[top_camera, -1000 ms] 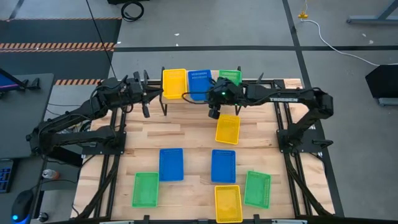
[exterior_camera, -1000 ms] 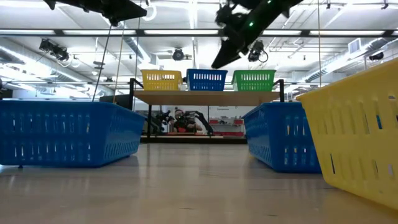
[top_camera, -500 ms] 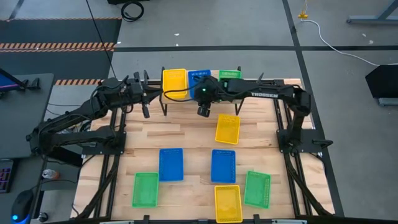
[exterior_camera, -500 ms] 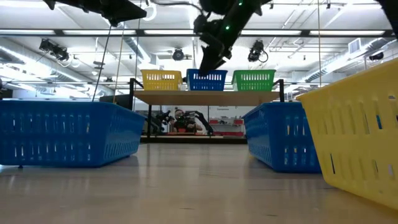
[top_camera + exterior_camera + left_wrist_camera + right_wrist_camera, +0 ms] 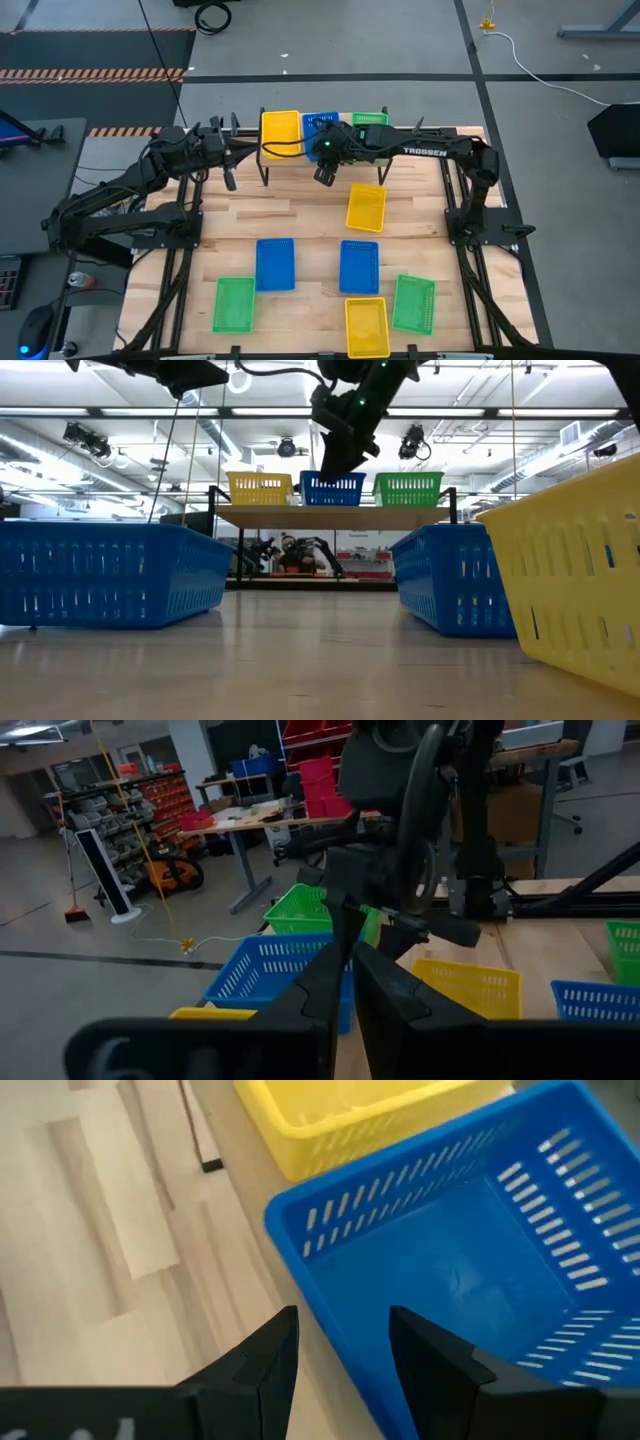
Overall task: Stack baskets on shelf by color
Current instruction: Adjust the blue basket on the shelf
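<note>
Since a second ago the right gripper has shifted only a little sideways at the shelf, where it hangs over the near wall of the blue basket; its fingers stand apart with nothing between them. On the shelf a yellow basket, the blue one and a green basket sit side by side, one per colour. Six more baskets lie loose on the counter. The left gripper waits by the shelf's left end; its fingers are together. If the shelf's blue basket is to be gripped, the fingers should straddle its near wall squarely, so the neighbouring baskets are not nudged.
</note>
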Action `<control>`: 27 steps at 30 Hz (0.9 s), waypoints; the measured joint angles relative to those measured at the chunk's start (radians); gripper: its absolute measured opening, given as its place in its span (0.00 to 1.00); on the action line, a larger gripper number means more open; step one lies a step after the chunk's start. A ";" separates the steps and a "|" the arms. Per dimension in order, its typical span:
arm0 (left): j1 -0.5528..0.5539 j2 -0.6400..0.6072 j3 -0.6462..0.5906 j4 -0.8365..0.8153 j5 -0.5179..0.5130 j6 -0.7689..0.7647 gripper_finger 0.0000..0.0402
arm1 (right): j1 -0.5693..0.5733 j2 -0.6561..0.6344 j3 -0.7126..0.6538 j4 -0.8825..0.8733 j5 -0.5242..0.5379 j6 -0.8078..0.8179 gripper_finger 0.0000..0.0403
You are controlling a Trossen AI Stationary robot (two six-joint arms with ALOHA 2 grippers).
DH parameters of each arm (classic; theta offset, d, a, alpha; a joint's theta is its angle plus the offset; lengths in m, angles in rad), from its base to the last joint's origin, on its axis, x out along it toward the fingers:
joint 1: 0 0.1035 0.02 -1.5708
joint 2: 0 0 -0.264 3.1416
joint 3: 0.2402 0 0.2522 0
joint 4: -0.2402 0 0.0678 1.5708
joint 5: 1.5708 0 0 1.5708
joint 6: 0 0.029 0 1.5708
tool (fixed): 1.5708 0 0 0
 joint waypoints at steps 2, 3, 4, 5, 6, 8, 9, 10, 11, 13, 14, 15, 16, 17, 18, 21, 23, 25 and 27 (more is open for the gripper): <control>0.000 0.000 0.000 -0.005 0.000 0.000 0.10 | 0.000 0.003 0.000 -0.012 0.014 0.023 0.41; 0.000 0.000 0.000 -0.005 0.000 0.000 0.10 | 0.000 0.003 -0.001 -0.018 0.025 0.033 0.41; 0.000 0.000 0.000 -0.005 0.000 0.000 0.10 | 0.000 0.003 -0.001 -0.019 0.034 0.042 0.41; 0.000 -0.001 0.000 -0.005 0.000 0.000 0.10 | 0.000 0.003 -0.001 -0.016 0.043 0.052 0.41; 0.000 0.000 0.000 -0.005 0.000 0.000 0.09 | 0.000 0.003 -0.001 -0.015 0.049 0.064 0.41; 0.000 0.000 0.000 -0.005 0.000 0.000 0.09 | 0.000 0.003 -0.001 -0.015 0.052 0.087 0.41; 0.000 0.000 0.000 -0.004 0.000 0.000 0.08 | 0.000 0.003 -0.001 -0.014 0.052 0.100 0.41; 0.000 0.000 0.000 -0.004 0.000 0.000 0.08 | 0.000 0.003 -0.001 -0.014 0.052 0.113 0.41; 0.000 0.000 0.000 -0.004 0.000 0.000 0.08 | 0.000 0.003 -0.001 -0.014 0.052 0.123 0.41; 0.000 0.000 0.000 -0.004 0.000 -0.001 0.08 | 0.000 0.003 -0.001 -0.014 0.052 0.137 0.41; 0.000 0.000 0.000 -0.004 0.000 -0.001 0.07 | 0.000 0.003 -0.001 -0.014 0.052 0.142 0.41; 0.000 0.000 0.000 -0.004 0.000 -0.001 0.07 | 0.000 0.003 -0.001 -0.014 0.052 0.146 0.41; 0.000 0.000 0.000 -0.004 0.000 -0.001 0.08 | 0.001 0.003 -0.001 -0.014 0.052 0.149 0.41; 0.000 0.000 0.000 -0.004 0.000 -0.001 0.08 | 0.001 0.003 -0.001 -0.014 0.052 0.153 0.41; 0.000 0.000 0.000 -0.004 0.000 -0.002 0.08 | 0.002 0.003 -0.001 -0.014 0.052 0.157 0.41; 0.000 0.000 0.000 -0.004 0.000 -0.003 0.09 | 0.003 0.003 -0.001 -0.018 0.052 0.176 0.41; 0.000 0.000 0.000 -0.004 0.000 -0.003 0.09 | 0.003 0.003 -0.001 -0.023 0.052 0.189 0.41; 0.000 0.000 0.000 -0.004 0.000 -0.003 0.08 | 0.003 0.003 -0.001 -0.031 0.052 0.201 0.41; 0.000 0.000 0.000 -0.004 0.000 -0.002 0.07 | 0.004 0.003 -0.001 -0.037 0.052 0.214 0.41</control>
